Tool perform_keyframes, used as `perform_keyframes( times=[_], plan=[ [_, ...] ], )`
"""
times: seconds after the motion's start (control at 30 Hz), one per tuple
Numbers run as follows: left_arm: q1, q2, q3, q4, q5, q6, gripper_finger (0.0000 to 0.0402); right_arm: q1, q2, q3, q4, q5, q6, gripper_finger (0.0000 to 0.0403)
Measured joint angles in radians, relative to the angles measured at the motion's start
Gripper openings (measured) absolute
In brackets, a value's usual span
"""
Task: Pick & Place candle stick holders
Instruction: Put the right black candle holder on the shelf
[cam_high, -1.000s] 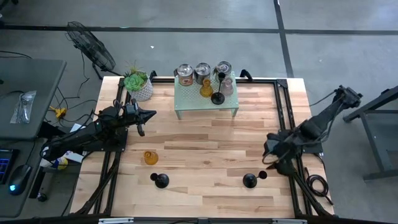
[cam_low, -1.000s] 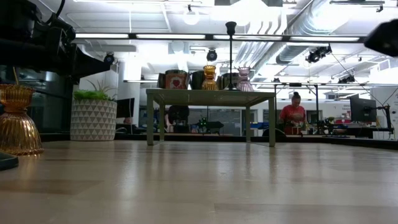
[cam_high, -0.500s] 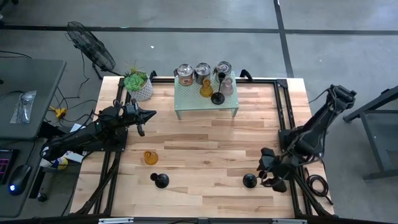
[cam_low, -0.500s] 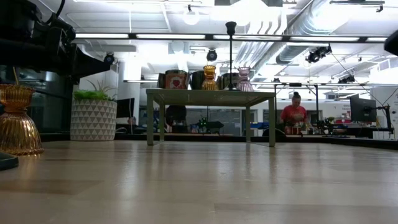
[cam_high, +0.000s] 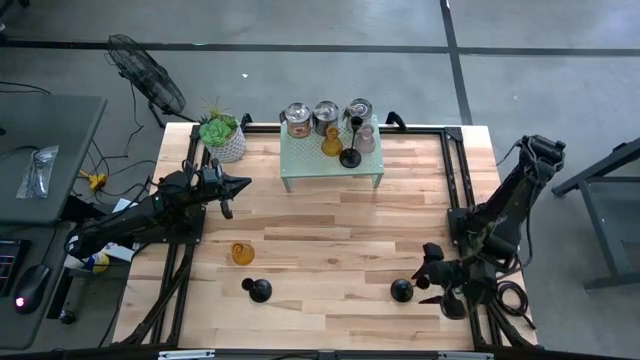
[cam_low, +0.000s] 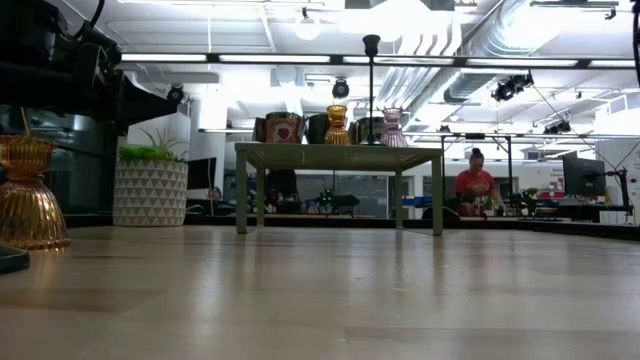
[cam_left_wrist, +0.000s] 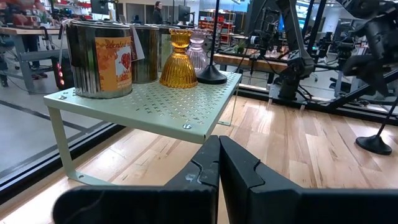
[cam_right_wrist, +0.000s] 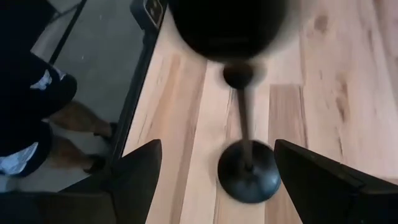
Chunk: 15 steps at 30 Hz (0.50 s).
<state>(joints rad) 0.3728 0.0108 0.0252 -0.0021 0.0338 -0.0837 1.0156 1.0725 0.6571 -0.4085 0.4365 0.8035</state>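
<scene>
Right gripper (cam_high: 432, 283), fingers spread wide and empty, sits just beside the upright black holder (cam_high: 401, 290) near the desk's (cam_high: 330, 225) front-right edge, stem apparently centred between them; left gripper (cam_high: 243, 184), closed, waits well apart.

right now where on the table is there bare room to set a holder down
The widest bare wood is mid-table, between the green shelf, the amber holder and the right gripper. The shelf top is crowded with holders. The front right is tight: that gripper brackets a black holder.
</scene>
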Motion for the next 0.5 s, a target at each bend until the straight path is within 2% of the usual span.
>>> perform_keyframes(
  times=[0.23, 0.5],
  plan=[
    [0.000, 0.000, 0.000, 0.000, 0.000, 0.000, 0.0000, 0.076, -0.001, -0.085, 0.198, 0.233, -0.022, 0.0299],
    [0.000, 0.000, 0.000, 0.000, 0.000, 0.000, 0.0000, 0.125, -0.001, -0.182, 0.356, 0.334, -0.041, 0.0255]
  ],
)
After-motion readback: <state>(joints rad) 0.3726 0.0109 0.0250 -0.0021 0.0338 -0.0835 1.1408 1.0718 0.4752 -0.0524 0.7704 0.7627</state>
